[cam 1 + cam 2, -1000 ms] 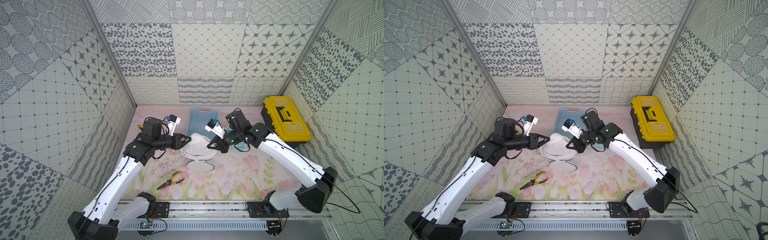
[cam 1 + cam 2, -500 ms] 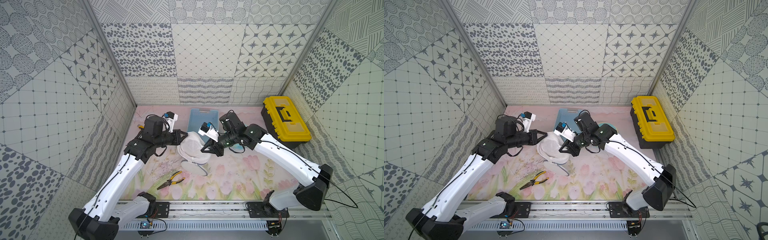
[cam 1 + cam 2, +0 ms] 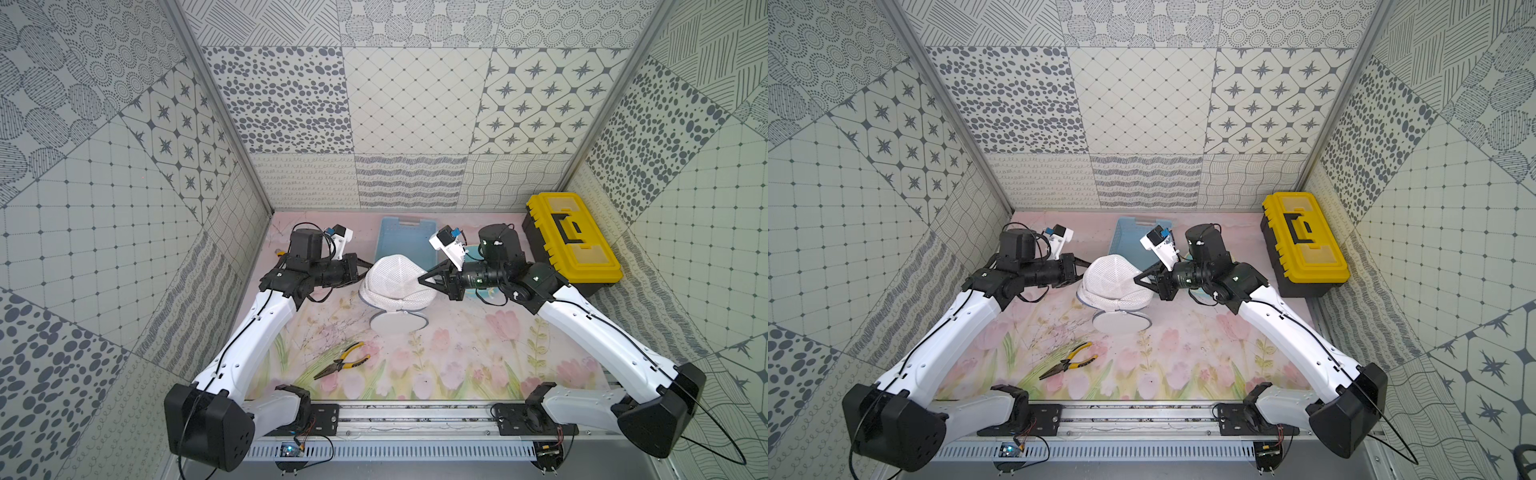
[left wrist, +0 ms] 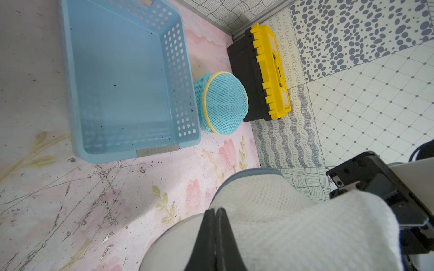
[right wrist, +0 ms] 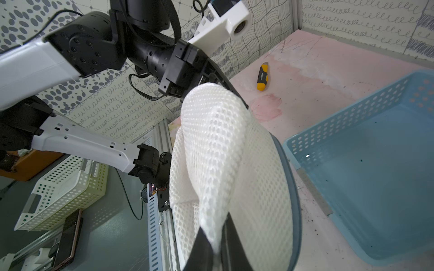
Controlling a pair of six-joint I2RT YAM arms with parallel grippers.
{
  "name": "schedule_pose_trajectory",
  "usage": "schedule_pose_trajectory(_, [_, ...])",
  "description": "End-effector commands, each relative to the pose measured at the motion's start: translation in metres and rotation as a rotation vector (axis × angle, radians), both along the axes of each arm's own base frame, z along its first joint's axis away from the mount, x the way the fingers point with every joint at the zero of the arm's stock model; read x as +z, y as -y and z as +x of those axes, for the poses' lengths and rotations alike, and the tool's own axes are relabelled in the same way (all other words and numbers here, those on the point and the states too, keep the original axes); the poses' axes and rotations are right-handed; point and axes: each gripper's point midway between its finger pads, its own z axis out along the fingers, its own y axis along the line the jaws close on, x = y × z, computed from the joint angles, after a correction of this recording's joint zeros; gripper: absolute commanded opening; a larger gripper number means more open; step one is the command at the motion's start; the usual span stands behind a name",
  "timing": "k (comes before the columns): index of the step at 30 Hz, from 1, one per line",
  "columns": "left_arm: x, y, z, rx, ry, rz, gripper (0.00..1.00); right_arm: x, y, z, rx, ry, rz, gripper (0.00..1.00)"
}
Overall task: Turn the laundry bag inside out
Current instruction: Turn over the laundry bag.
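Jaws on both arms were clamped onto the white mesh laundry bag [image 3: 397, 279], which hung stretched between them above the table [image 3: 457, 357] in both top views: the left gripper [image 3: 362, 272] pinched one side and the right gripper [image 3: 424, 277] the opposite side. Below the jaws, the bag's grey-rimmed round panel [image 3: 398, 323] lay close to the table, and pliers [image 3: 343, 362] lay nearer the arm bases.

From the left wrist, the left jaws [image 4: 215, 219] looked pressed together on a thin fold of mesh, so a firm pull could slip them off.

From the right wrist, the right jaws [image 5: 217, 248] gripped a bunched ridge of honeycomb mesh beside the grey rim [image 5: 292, 187]. Gripping both layers at once would likely block the inversion. The bag looked soft, domed and only partly turned.
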Motion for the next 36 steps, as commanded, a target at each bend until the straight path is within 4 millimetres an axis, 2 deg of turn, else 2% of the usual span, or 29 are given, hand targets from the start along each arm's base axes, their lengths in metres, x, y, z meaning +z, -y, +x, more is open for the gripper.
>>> schedule_pose_trajectory(1, [-0.012, -0.046, 0.014, 0.236, 0.010, 0.162, 0.10, 0.048, 0.000, -0.001, 0.024, 0.108, 0.097, 0.00])
schedule_pose_trajectory(3, [-0.005, -0.065, 0.016, 0.340, 0.017, 0.230, 0.47, 0.030, 0.003, 0.010, -0.019, 0.066, 0.002, 0.00])
schedule_pose_trajectory(5, [0.002, -0.078, 0.019, 0.411, 0.027, 0.268, 0.65, 0.018, 0.003, 0.013, -0.013, 0.031, -0.056, 0.00])
schedule_pose_trajectory(8, [0.021, -0.085, 0.026, 0.458, 0.091, 0.266, 0.72, 0.005, 0.002, 0.013, 0.002, 0.002, -0.092, 0.00])
schedule_pose_trajectory(9, [0.032, -0.081, 0.027, 0.441, 0.134, 0.244, 0.74, 0.002, 0.002, 0.012, 0.011, -0.005, -0.104, 0.00])
schedule_pose_trajectory(11, [0.066, -0.066, 0.029, 0.376, 0.265, 0.156, 0.76, -0.005, 0.002, 0.008, 0.045, -0.015, -0.131, 0.00])
schedule_pose_trajectory(13, [0.098, -0.047, 0.028, 0.285, 0.363, 0.066, 0.77, -0.012, 0.002, 0.008, 0.067, -0.020, -0.175, 0.00])
schedule_pose_trajectory(15, [0.127, -0.020, 0.019, 0.122, 0.454, -0.052, 0.78, -0.018, -0.001, 0.004, 0.098, -0.020, -0.206, 0.00])
schedule_pose_trajectory(17, [0.148, 0.013, 0.001, -0.093, 0.499, -0.172, 0.79, -0.022, -0.004, 0.001, 0.131, -0.021, -0.215, 0.00])
schedule_pose_trajectory(18, [0.150, 0.030, -0.008, -0.201, 0.503, -0.197, 0.79, -0.023, -0.006, -0.001, 0.146, -0.023, -0.215, 0.00])
schedule_pose_trajectory(21, [0.130, 0.079, -0.037, -0.448, 0.482, -0.107, 0.79, -0.025, -0.009, -0.003, 0.180, -0.023, -0.218, 0.00])
schedule_pose_trajectory(24, [0.097, 0.103, -0.055, -0.553, 0.417, 0.033, 0.79, -0.024, -0.010, -0.004, 0.200, -0.010, -0.231, 0.00])
schedule_pose_trajectory(27, [0.070, 0.108, -0.057, -0.592, 0.343, 0.087, 0.79, -0.020, -0.011, -0.005, 0.216, 0.004, -0.230, 0.00])
schedule_pose_trajectory(31, [0.049, 0.111, -0.072, -0.663, 0.296, 0.118, 0.77, -0.014, -0.010, -0.002, 0.202, 0.030, -0.234, 0.00])
schedule_pose_trajectory(36, [0.040, 0.109, -0.082, -0.684, 0.284, 0.125, 0.73, -0.010, -0.006, 0.005, 0.161, 0.050, -0.243, 0.00])
